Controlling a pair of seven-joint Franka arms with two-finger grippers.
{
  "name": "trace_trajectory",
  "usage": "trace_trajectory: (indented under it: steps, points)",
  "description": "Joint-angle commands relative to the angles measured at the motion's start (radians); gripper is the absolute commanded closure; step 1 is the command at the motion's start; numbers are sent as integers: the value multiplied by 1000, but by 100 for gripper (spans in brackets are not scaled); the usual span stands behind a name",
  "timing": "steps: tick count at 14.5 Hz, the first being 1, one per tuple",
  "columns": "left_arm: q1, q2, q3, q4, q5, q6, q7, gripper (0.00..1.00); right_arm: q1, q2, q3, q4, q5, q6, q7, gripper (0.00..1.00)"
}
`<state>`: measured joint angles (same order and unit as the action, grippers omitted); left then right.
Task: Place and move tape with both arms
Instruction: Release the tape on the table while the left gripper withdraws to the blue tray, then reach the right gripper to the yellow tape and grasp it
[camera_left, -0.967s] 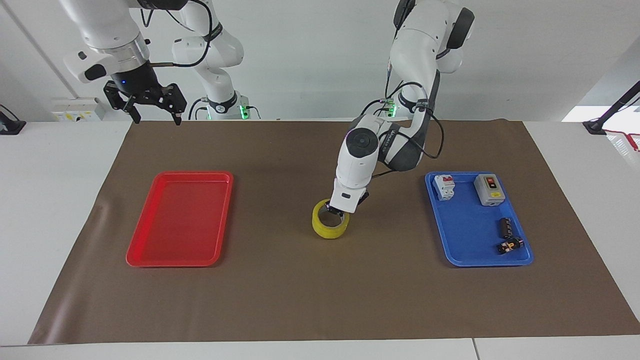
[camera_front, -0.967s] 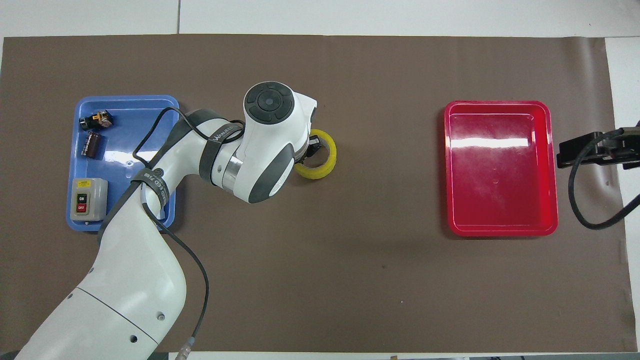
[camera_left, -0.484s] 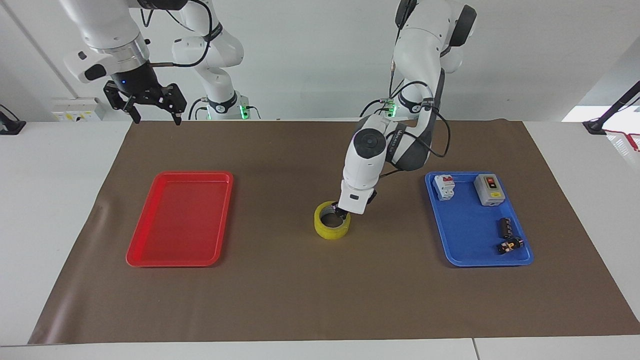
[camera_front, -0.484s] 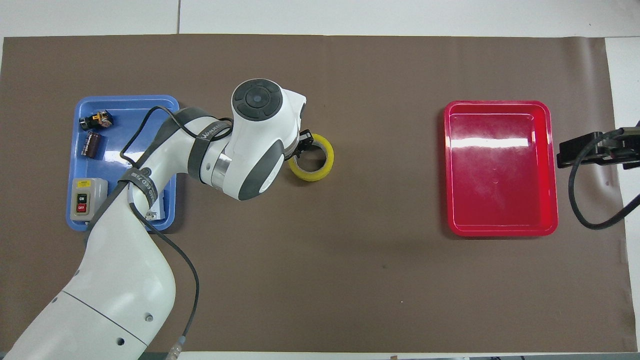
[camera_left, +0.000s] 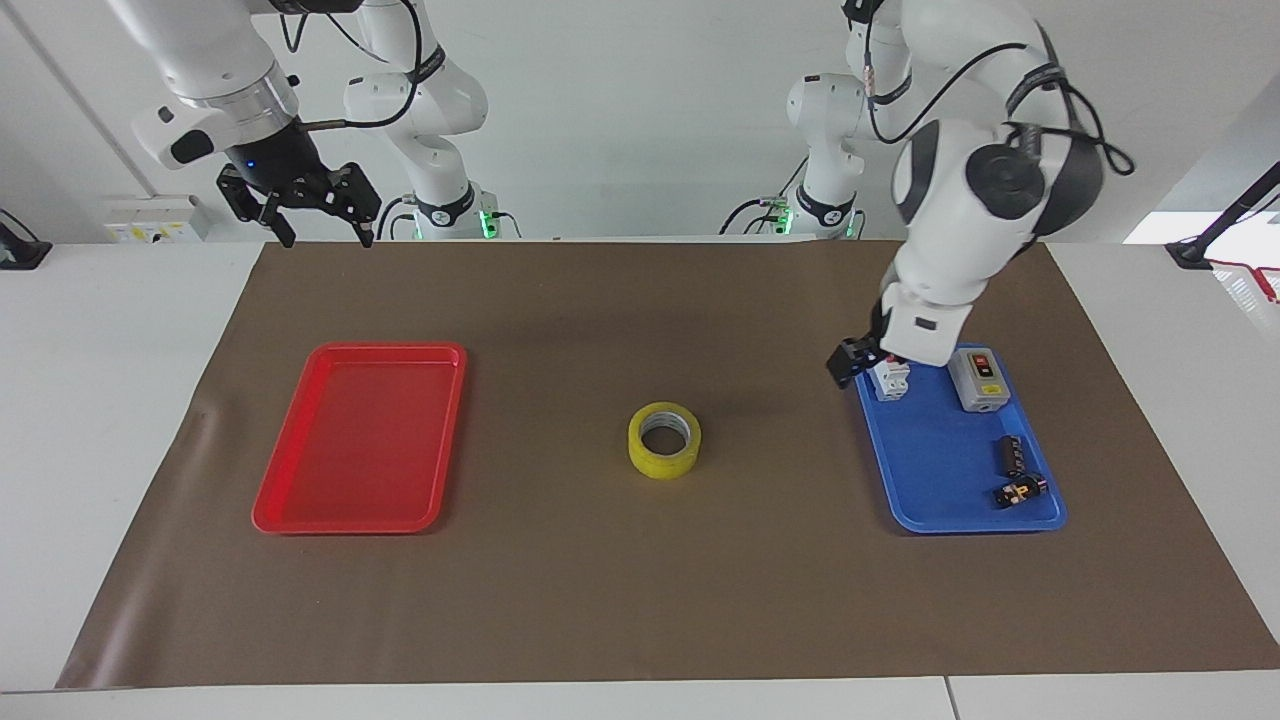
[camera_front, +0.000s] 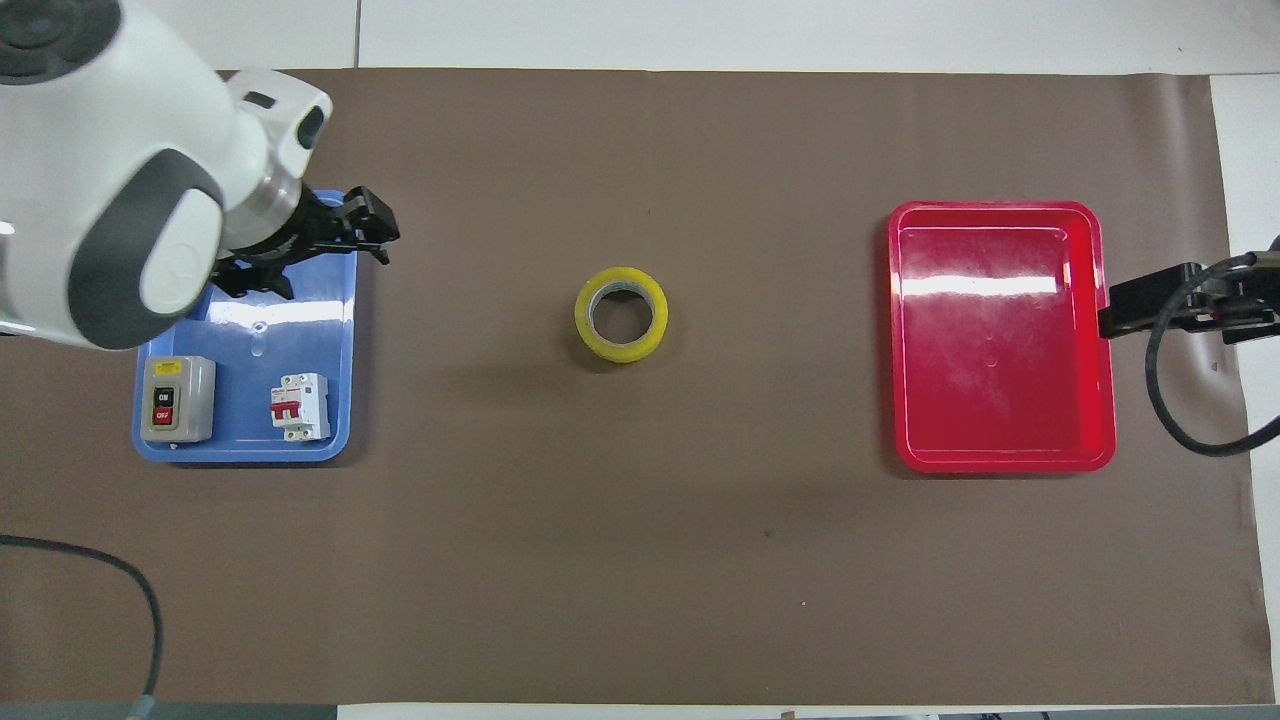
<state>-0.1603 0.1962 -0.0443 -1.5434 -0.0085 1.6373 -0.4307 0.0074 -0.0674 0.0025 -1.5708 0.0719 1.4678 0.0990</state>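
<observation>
The tape (camera_left: 664, 440) (camera_front: 621, 313), a yellow roll with a pale core, lies flat and alone on the brown mat (camera_left: 640, 600) between the two trays. My left gripper (camera_left: 858, 362) (camera_front: 312, 250) hangs in the air over the edge of the blue tray (camera_left: 935, 480) that faces the tape. It is open and holds nothing. My right gripper (camera_left: 322, 238) (camera_front: 1150, 300) waits raised over the mat's edge at the right arm's end, open and empty.
A bare red tray (camera_left: 360, 440) (camera_front: 1000, 340) lies toward the right arm's end. The blue tray (camera_front: 245, 335) holds a white breaker (camera_left: 888, 376) (camera_front: 300, 405), a grey switch box (camera_left: 978, 380) (camera_front: 177, 398) and two small dark parts (camera_left: 1017, 470).
My left gripper opened and let go of the tape, then rose and swung away to the blue tray. The tape stays on the mat. The right arm barely moved.
</observation>
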Motion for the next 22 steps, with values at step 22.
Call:
trace_trajectory:
  steps: [22]
  points:
    - [128,-179,-9,-41,-21,-168,415,0,516,623,33,20,-248,771,527,0]
